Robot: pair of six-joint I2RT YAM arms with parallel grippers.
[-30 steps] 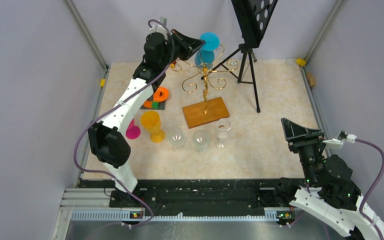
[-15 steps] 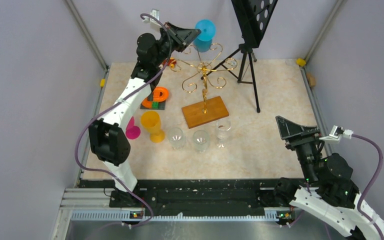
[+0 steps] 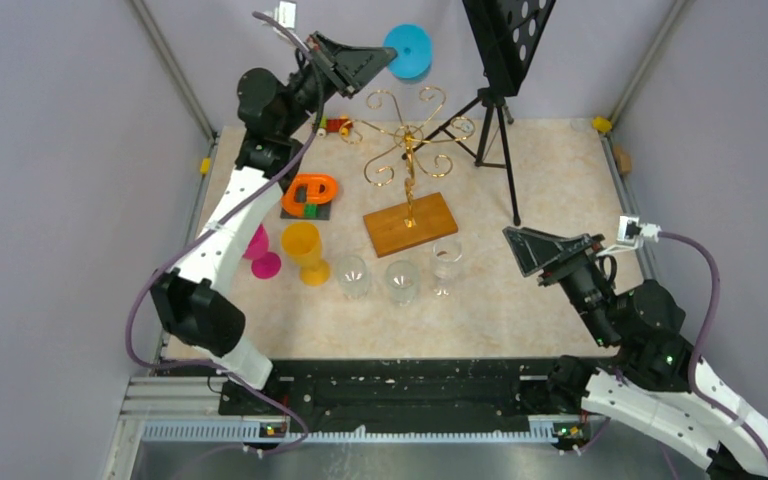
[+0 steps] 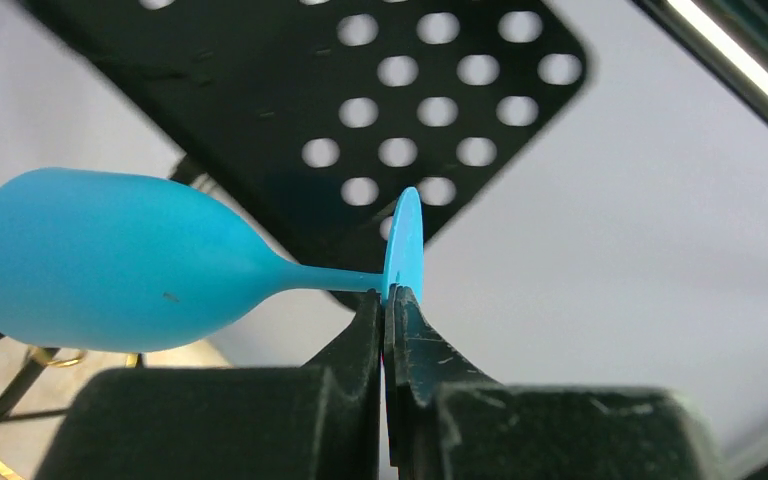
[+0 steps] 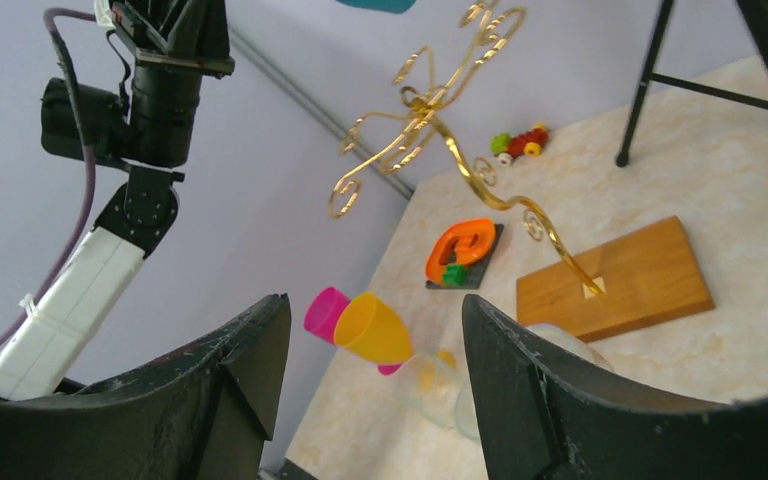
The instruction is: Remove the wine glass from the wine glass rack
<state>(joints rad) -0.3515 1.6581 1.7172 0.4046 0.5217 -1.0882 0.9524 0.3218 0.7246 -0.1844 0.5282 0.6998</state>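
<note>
Fingers [image 4: 415,350] of your left gripper [image 4: 388,300] pinch the wine glass [image 4: 120,260] by its foot, off the wine glass rack [image 3: 410,150] at its 12 o'clock; right gripper [image 3: 532,246] is spread. Lift-off looks done, so swing it clear and set it down upright.

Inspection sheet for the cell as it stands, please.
Surface: beige table, no spill seen.
Job's things: blue wine glass held above gold rack, apart from it.
Clutter: yellow goblet, pink glass, three clear glasses, orange ring toy, black tripod stand.
Grippers: left gripper shut on the glass's foot; right gripper open, empty.
Cables: purple cables along both arms, no snag seen.
Surroundings: plain walls, yellow clips and a small brown block at the table's edges, a red, yellow and green toy at the back left.
</note>
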